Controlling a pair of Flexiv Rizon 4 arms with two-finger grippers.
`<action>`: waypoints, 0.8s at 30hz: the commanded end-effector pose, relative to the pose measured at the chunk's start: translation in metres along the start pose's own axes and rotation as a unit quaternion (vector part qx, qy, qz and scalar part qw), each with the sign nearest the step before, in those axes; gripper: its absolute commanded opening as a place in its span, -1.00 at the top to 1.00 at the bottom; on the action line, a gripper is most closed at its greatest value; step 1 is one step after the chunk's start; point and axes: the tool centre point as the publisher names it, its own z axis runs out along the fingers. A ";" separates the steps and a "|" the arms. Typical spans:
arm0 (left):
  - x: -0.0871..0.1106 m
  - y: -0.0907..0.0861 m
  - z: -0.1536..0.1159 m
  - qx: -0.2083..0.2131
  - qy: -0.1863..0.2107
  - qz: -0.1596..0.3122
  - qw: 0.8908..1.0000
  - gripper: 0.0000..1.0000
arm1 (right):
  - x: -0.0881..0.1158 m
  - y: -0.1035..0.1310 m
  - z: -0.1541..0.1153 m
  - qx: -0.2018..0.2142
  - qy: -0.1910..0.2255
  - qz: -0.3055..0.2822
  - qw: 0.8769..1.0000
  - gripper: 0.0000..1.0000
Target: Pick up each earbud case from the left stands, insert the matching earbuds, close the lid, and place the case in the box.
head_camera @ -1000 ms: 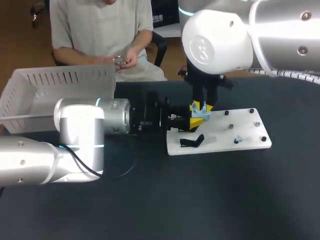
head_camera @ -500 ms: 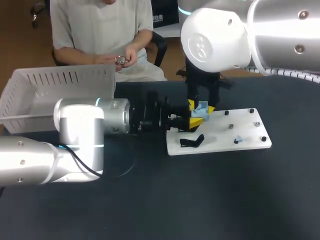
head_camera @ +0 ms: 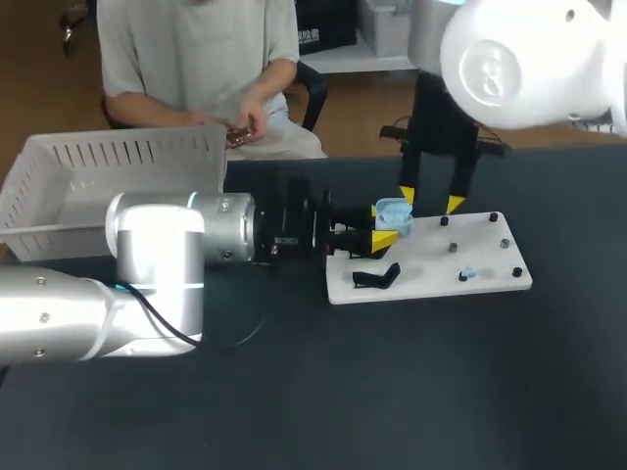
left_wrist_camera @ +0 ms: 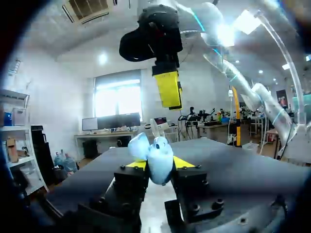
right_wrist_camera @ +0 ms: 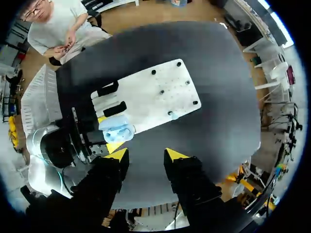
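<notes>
A light blue earbud case (head_camera: 392,214) with its lid raised is held over the near end of the white board (head_camera: 441,257). My left gripper (head_camera: 383,227) is shut on it from both sides. In the left wrist view the case (left_wrist_camera: 156,156) sits between the yellow tips (left_wrist_camera: 158,166). My right gripper (head_camera: 429,202) hangs open above the board, just right of the case and clear of it. From the right wrist, that gripper (right_wrist_camera: 146,154) looks down on the case (right_wrist_camera: 116,129) and the board (right_wrist_camera: 150,94). A small blue earbud (head_camera: 468,273) lies on the board.
A black stand (head_camera: 377,277) sits on the board's front left corner, and several dark pegs (head_camera: 452,247) stick up from it. A white slatted basket (head_camera: 98,181) stands at the table's far left. My left arm (head_camera: 186,240) lies across the table between basket and board.
My right gripper has opened and risen up and to the right, away from the case. The case stays in my left gripper, which has not moved.
</notes>
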 end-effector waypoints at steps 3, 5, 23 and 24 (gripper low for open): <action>0.000 0.001 0.000 0.002 0.000 -0.001 1.000 1.00 | 0.010 -0.053 0.014 -0.125 -0.025 -0.054 0.990 0.10; 0.000 0.001 0.000 0.002 0.000 -0.001 1.000 1.00 | 0.008 -0.059 0.021 -0.126 -0.027 -0.055 0.990 0.09; 0.000 0.001 0.000 0.002 0.000 -0.001 1.000 1.00 | -0.011 -0.077 0.107 -0.100 -0.058 -0.079 0.990 0.07; 0.000 0.001 0.000 0.002 0.000 -0.001 1.000 1.00 | -0.012 -0.076 0.110 -0.096 -0.057 -0.080 0.991 0.07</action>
